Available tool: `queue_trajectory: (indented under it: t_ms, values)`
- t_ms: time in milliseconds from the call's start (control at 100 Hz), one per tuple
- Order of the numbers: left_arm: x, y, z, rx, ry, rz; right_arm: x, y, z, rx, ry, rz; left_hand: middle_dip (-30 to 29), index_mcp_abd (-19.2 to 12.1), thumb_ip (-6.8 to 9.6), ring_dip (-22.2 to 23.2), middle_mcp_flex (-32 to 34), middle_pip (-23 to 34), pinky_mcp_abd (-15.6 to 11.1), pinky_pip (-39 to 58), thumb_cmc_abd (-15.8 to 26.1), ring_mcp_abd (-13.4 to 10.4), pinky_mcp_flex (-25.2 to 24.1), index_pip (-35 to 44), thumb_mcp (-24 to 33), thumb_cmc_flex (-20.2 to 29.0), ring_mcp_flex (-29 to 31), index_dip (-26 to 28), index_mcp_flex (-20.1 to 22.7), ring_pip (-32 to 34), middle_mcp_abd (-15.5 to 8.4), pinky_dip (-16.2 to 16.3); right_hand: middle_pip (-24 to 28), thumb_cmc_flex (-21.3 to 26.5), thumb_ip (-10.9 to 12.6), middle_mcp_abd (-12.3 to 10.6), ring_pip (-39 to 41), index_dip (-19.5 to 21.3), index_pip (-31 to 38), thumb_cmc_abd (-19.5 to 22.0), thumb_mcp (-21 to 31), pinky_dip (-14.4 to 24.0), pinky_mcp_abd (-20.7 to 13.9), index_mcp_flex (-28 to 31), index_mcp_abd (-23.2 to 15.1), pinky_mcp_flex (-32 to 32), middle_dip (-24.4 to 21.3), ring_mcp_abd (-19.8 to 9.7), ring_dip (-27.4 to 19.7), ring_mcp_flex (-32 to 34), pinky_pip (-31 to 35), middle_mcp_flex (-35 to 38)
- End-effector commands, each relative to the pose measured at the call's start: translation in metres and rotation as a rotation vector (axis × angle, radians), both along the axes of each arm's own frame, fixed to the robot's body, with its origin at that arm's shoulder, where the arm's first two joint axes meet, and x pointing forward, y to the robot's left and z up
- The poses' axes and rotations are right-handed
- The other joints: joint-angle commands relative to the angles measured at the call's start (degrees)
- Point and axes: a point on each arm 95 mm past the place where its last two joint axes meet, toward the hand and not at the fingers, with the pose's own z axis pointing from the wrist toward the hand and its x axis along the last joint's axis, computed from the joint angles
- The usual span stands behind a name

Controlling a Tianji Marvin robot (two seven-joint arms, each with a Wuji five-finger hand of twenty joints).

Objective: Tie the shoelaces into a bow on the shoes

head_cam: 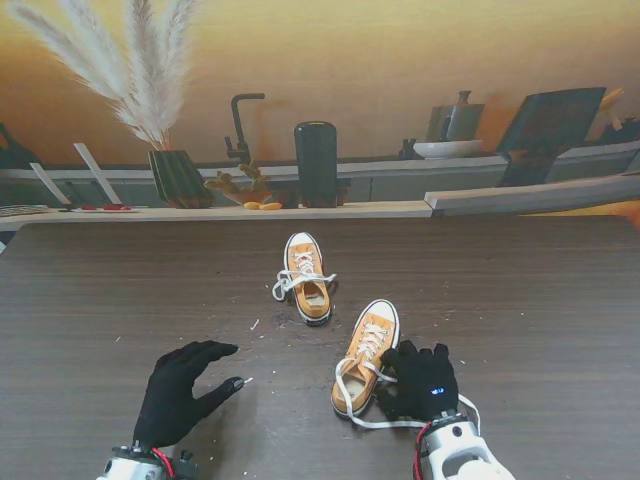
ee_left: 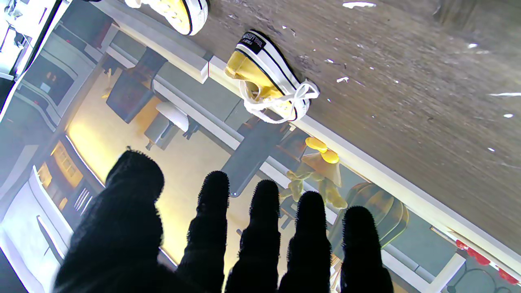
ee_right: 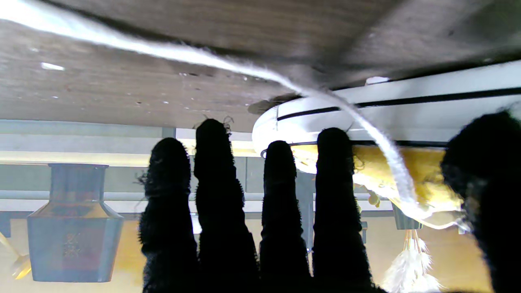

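Two orange canvas shoes with white soles lie on the dark wood table point(head_cam: 120, 300). The far shoe point(head_cam: 306, 278) point(ee_left: 264, 77) carries a loose white bow across its top. Untied laces point(head_cam: 385, 422) trail from the near shoe point(head_cam: 364, 358) point(ee_left: 179, 12) around its heel toward my right wrist. My right hand point(head_cam: 425, 382) rests just right of this shoe, fingers point(ee_right: 276, 195) straight. In the right wrist view a lace point(ee_right: 244, 69) runs past the white sole point(ee_right: 366, 118), between thumb and forefinger, unpinched. To the left of the near shoe, my left hand point(head_cam: 180, 392) hovers open and apart from it, fingers point(ee_left: 260, 228) spread.
Small white flecks point(head_cam: 255, 324) dot the table between the hands and shoes. Behind the table's far edge a ledge holds a ribbed vase of pampas grass point(head_cam: 180, 178), a black cylinder point(head_cam: 316, 163) and a small toy point(head_cam: 240, 188).
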Motion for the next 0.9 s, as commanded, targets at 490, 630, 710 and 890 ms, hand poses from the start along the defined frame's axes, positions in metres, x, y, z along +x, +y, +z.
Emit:
queue_trajectory:
  t_ms: [490, 630, 710, 890]
  values:
    - [-0.002, -0.003, -0.001, -0.002, 0.005, -0.021, 0.014, 0.007, -0.027, 0.031, 0.02, -0.004, 0.96, 2.68, 0.93, 0.56, -0.35, -0.39, 1.64, 0.49, 1.86, -0.06, 0.09, 0.36, 1.14, -0.38, 0.79, 0.73, 1.42, 0.36, 0.15, -0.65, 0.73, 12.53, -8.23, -0.23, -1.32, -15.22, 13.16, -2.35, 5.79, -0.47, 0.55, 12.97, -13.33, 1.11, -1.07, 1.72, -4.98, 3.22, -0.22, 9.97]
    - [-0.002, -0.004, -0.001, -0.002, 0.007, -0.024, 0.015, 0.007, -0.028, 0.052, 0.02, -0.014, 0.96, 2.65, 0.92, 0.56, -0.33, -0.38, 1.65, 0.51, 1.8, -0.08, 0.08, 0.37, 1.1, -0.36, 0.82, 0.73, 1.41, 0.37, 0.23, -0.67, 0.5, 15.19, -6.95, -0.84, -1.69, -14.32, 15.84, -1.96, 8.89, -0.64, 0.51, 17.96, -14.6, 1.52, -0.98, 1.76, -6.83, 4.34, -0.18, 12.72]
    - [-0.002, -0.004, -0.001, -0.002, 0.007, -0.025, 0.015, 0.006, -0.027, 0.062, 0.011, -0.018, 0.96, 2.68, 0.93, 0.56, -0.35, -0.39, 1.63, 0.54, 1.88, -0.13, 0.1, 0.41, 1.11, -0.36, 0.83, 0.74, 1.47, 0.38, 0.23, -0.67, 0.39, 15.67, -7.1, -0.83, -1.56, -12.44, 17.0, -2.95, 10.41, -0.81, 0.48, 18.93, -14.33, 1.73, -0.77, 1.88, -8.0, 4.7, -0.16, 13.46]
    - [-0.002, -0.005, -0.001, -0.003, 0.007, -0.026, 0.014, 0.003, -0.02, 0.089, -0.02, -0.038, 0.96, 2.7, 0.91, 0.56, -0.37, -0.38, 1.59, 0.54, 2.12, -0.13, 0.05, 0.43, 1.09, -0.37, 0.81, 0.74, 1.49, 0.38, 0.16, -0.69, 0.62, 17.11, -7.33, -0.13, -1.1, -6.23, 17.22, -1.27, 10.56, -1.09, 0.55, 17.9, -12.53, 1.62, -0.43, 2.35, -9.62, 5.39, -0.16, 14.55]
